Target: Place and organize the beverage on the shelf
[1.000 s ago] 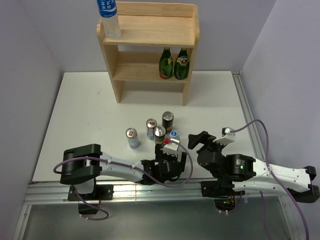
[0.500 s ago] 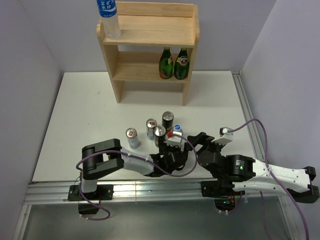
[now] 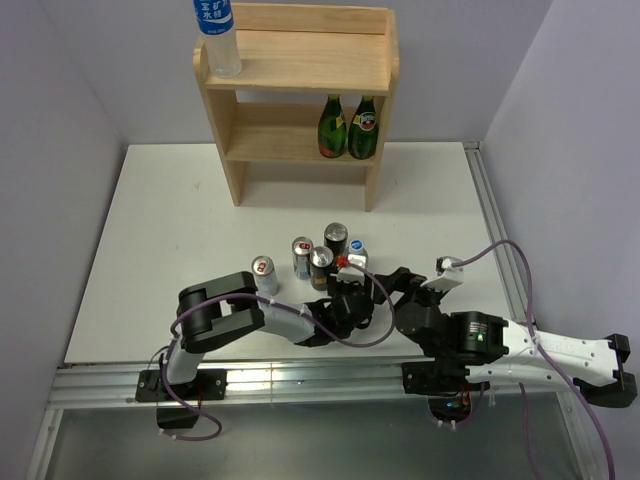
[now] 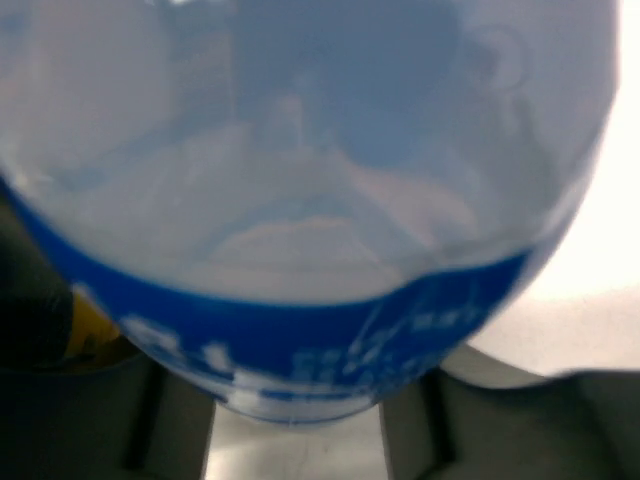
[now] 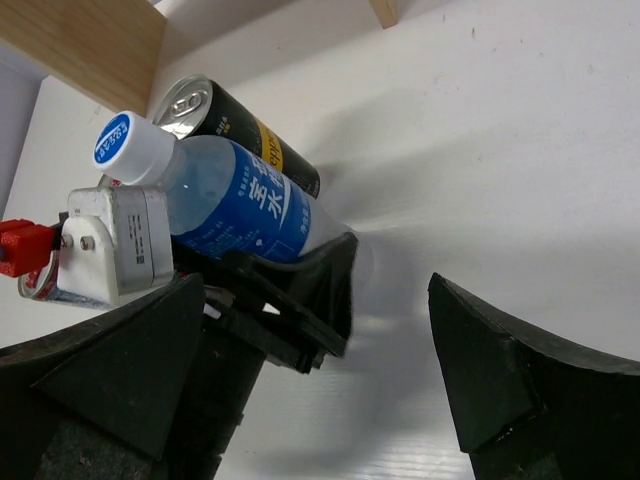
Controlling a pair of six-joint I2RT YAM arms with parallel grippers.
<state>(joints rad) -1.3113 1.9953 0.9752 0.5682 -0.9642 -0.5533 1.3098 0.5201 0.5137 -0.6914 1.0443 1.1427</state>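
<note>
Apparently left hand (image 3: 352, 272) clasps a water bottle (image 5: 240, 205); shelf (image 3: 300, 75) holds two green bottles (image 3: 347, 128).

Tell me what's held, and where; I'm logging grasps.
Cannot tell: the left tool straddles the water bottle low on its body, below the label; contact unclear. The right tool is open, empty.
</note>
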